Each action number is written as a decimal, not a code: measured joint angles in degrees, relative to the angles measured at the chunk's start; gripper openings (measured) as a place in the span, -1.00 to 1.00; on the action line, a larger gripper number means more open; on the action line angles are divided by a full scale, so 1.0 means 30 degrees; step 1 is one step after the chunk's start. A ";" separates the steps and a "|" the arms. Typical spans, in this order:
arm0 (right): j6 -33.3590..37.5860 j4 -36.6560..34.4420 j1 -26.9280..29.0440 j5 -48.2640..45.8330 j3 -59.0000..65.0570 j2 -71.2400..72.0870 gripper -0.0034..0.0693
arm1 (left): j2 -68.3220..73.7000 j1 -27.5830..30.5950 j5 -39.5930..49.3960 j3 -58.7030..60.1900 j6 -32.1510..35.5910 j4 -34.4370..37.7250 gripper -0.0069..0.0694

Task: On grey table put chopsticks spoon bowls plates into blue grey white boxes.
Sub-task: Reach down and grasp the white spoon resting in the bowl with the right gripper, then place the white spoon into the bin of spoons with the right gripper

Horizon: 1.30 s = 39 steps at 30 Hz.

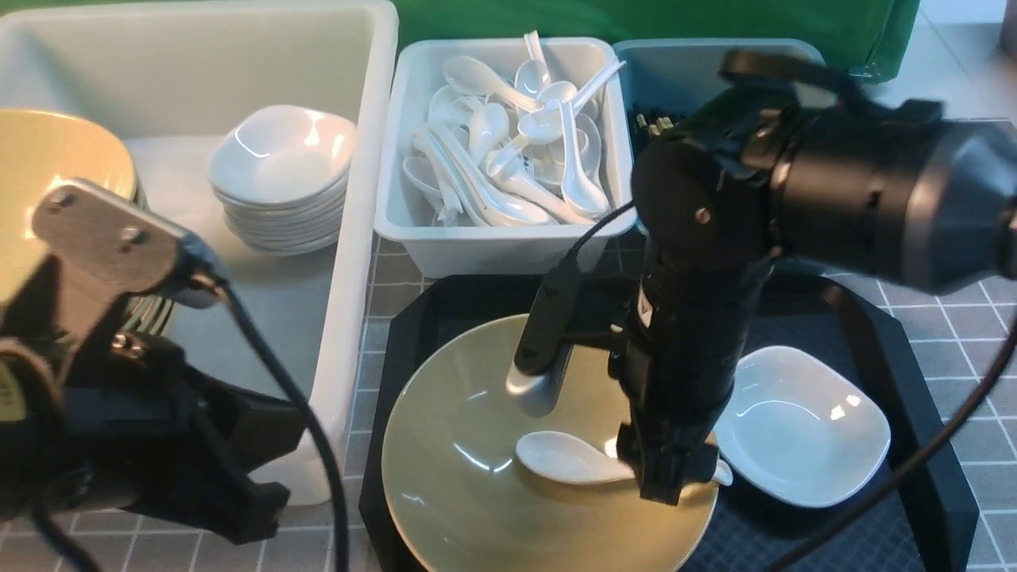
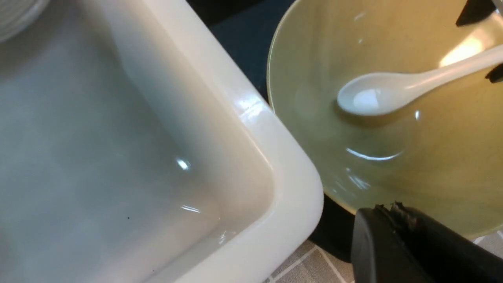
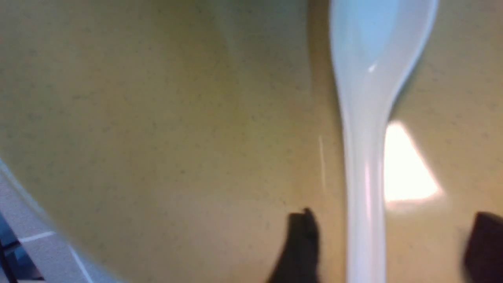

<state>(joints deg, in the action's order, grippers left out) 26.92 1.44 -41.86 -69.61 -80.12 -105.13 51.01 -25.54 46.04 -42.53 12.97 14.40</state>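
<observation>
A white spoon (image 1: 568,458) lies in a large olive bowl (image 1: 461,492) on the black tray (image 1: 914,477). My right gripper (image 1: 667,477) is down in the bowl, open, with its jaws on either side of the spoon's handle and not touching it. The right wrist view shows the spoon (image 3: 369,118) between the two dark fingertips (image 3: 302,236). My left gripper (image 1: 254,508) is raised at the front left, beside the big white box's near corner. Its fingers (image 2: 389,210) are together and hold nothing. The left wrist view also shows the spoon (image 2: 377,96) in the bowl (image 2: 393,165).
A white dish (image 1: 802,425) sits on the tray's right side. The big white box (image 1: 349,238) holds stacked white dishes (image 1: 282,171) and stacked olive bowls (image 1: 48,167). A small white box (image 1: 493,246) holds several spoons. A blue-grey box (image 1: 699,67) holds chopsticks (image 1: 655,123).
</observation>
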 joint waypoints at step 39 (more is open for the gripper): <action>-1.1228 0.3612 0.4086 1.2823 -1.1017 -0.6324 0.25 | 0.3647 0.0000 -0.0957 -0.3169 0.0661 0.0341 -0.84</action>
<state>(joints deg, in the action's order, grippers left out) -6.77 12.28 -29.61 -31.14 -113.17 -124.10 61.95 -25.54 43.17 -52.04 14.96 15.42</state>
